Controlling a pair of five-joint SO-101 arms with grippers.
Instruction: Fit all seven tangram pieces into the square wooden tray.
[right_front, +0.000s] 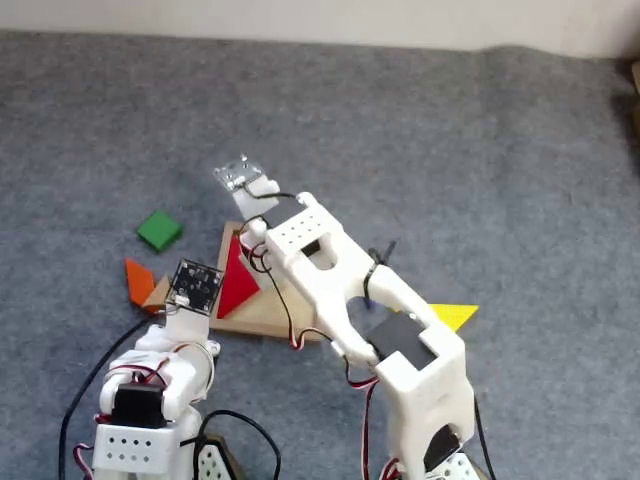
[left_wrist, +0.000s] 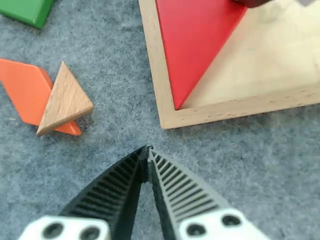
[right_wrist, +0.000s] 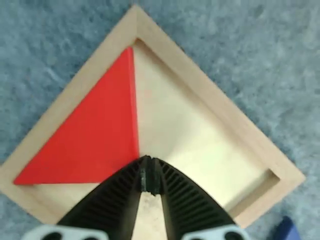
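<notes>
Seen from above, the right arm covers much of the square wooden tray (right_front: 262, 318) and part of a yellow triangle (right_front: 455, 315); in the right wrist view, a blue piece (right_wrist: 287, 229) is cut off at the picture's edge. The tray lies mid-table on grey felt-like cloth (right_front: 450, 150) with one smooth red triangle (right_wrist: 95, 135) flush along its rim; the right gripper (right_wrist: 146, 167) is over it, jaws together. The left gripper (left_wrist: 148, 152), ribbed jaws together, hangs over the cloth off a tray corner, near a bare-wood triangle (left_wrist: 65, 100) overlapping an orange parallelogram (left_wrist: 25, 90).

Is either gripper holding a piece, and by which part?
Neither: the left gripper is shut, empty, over carpet; the right gripper is shut, empty, over the tray.
</notes>
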